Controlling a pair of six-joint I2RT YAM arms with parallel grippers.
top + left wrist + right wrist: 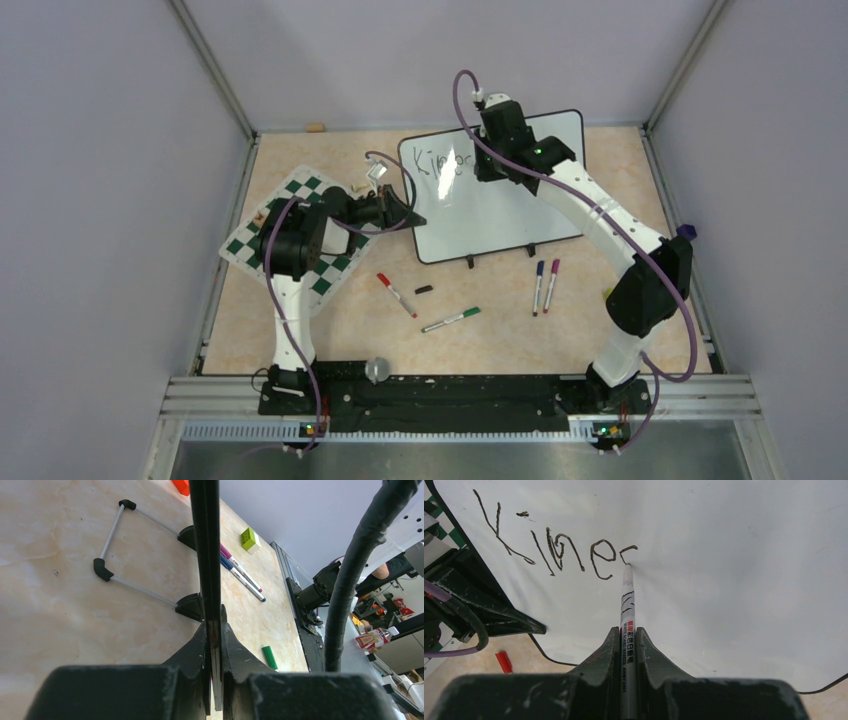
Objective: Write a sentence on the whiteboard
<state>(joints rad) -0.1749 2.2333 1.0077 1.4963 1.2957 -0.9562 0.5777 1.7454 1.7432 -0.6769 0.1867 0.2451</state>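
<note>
The whiteboard (500,215) is standing on its feet at the far side of the table (330,340), just right of the chess mat (305,187). The left gripper (214,627) is clenching its left edge, while the right gripper (626,632) is grasping a white marker (626,600) whose tip is touching the board where the unfinished sentence (549,550), "Kiner", is ending.
</note>
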